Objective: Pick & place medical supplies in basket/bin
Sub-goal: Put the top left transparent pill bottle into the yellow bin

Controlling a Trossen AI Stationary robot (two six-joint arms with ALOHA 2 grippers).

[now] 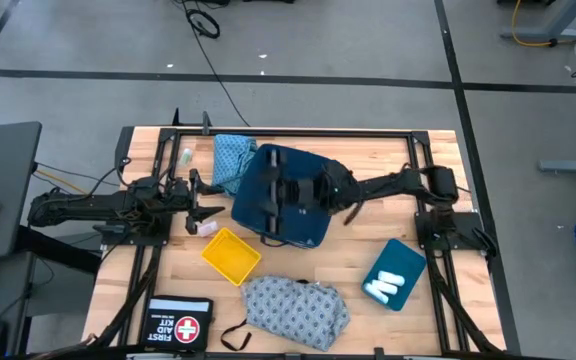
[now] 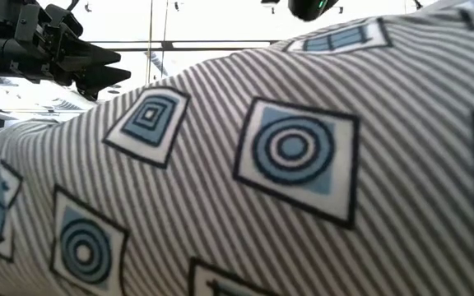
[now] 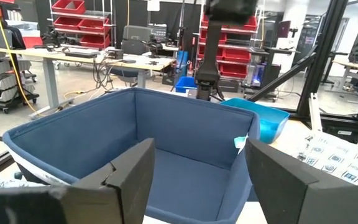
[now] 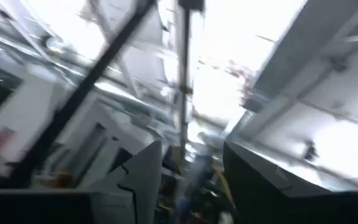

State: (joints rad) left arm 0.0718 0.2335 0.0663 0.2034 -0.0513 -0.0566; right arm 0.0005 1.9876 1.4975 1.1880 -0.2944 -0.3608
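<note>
A dark blue fabric bin [image 1: 268,225] stands at the table's middle. My right gripper [image 1: 280,192] hangs over it, open and tipped up; the right wrist view shows only ceiling between its fingers [image 4: 191,180]. My left gripper [image 1: 211,208] is open just left of the bin and faces its hollow inside [image 3: 185,143]. A teal-blue cloth [image 1: 230,160] lies by the bin's far left corner. The grey-blue patterned cloth [image 1: 298,310] lies at the near edge and fills the low view [image 2: 286,164]. White rolls [image 1: 386,285] sit in a teal tray [image 1: 400,258]. A tiny pale packet [image 1: 206,228] lies below my left gripper.
A yellow tray [image 1: 231,255] sits near the bin's left corner. A black first aid kit [image 1: 178,322] lies at the near left edge. A small pale thing [image 1: 185,155] rests at the far left. Black frame rails [image 1: 318,133] run around the table.
</note>
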